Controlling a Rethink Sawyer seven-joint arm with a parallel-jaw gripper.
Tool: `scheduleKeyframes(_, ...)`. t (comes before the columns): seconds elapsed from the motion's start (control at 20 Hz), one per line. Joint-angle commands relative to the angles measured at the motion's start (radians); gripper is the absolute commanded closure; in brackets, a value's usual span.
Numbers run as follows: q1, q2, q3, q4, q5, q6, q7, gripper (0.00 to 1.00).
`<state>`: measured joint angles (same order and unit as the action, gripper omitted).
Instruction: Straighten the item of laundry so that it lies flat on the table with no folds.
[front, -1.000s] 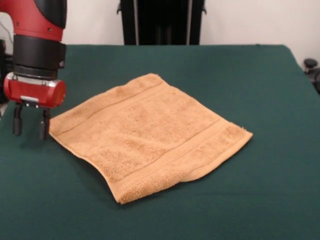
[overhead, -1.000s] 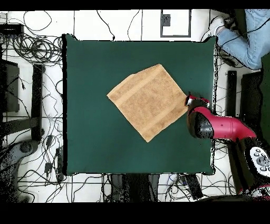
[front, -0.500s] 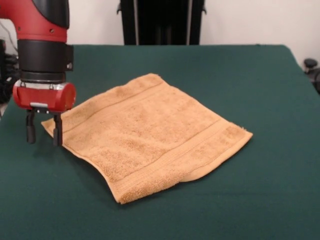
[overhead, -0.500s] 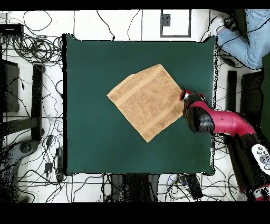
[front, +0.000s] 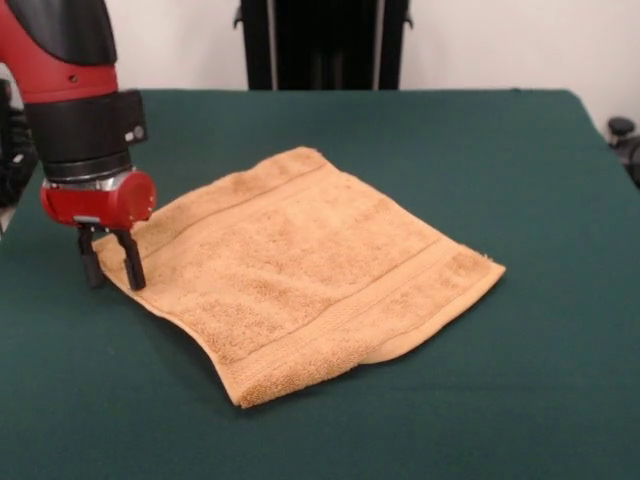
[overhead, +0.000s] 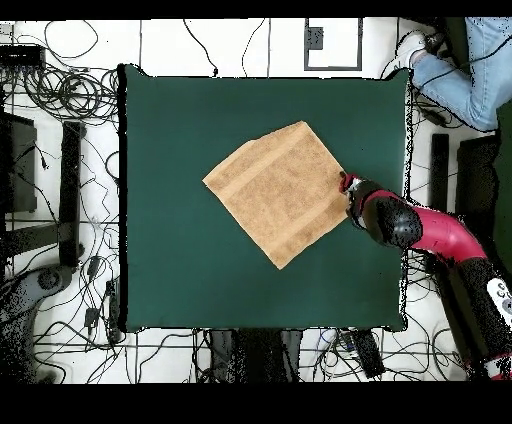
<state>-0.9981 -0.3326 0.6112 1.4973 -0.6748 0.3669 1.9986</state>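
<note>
In the front view the towel (front: 300, 270) lies spread on the table (front: 540, 380) as a diamond, a little to the left of the middle, and most of it looks flat already; what is left, as far as I can judge, is the near hem, where an edge of cloth shows under the top layer along the lower right side, so a fold or doubled strip seems to remain there, and the left corner is not yet drawn out. The gripper (front: 112, 268) stands low at that left corner, its two dark fingers (front: 132, 268) a little apart, one either side of the corner's edge and not clearly pinching it. Against the earlier frames it has moved in from the bare felt beside the towel, tilted, and brought its fingers closer together. In the overhead view the towel (overhead: 280, 192) sits near the table's (overhead: 180, 280) centre with the gripper (overhead: 347, 185) touching its right-hand corner, while a person's leg (overhead: 455, 75) shows at the top right edge; here the arm has swung further in over the corner than before, and the towel has not shifted.
</note>
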Motion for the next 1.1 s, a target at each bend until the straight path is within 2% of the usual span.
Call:
scheduleKeyframes(0.05, 0.016, 0.141, 0.149, 0.117, 0.033, 0.176, -0.278, 0.00)
scheduleKeyframes(0.4, -0.037, 0.193, 0.217, 0.141, 0.039, 0.147, -0.268, 0.00)
scheduleKeyframes(0.65, -0.031, 0.157, 0.218, 0.171, -0.012, 0.023, -0.169, 0.00)
scheduleKeyframes(0.8, -0.023, 0.138, 0.216, 0.175, -0.021, 0.018, -0.156, 0.00)
scheduleKeyframes(1.1, -0.055, 0.171, 0.257, 0.183, -0.015, 0.006, -0.165, 0.00)
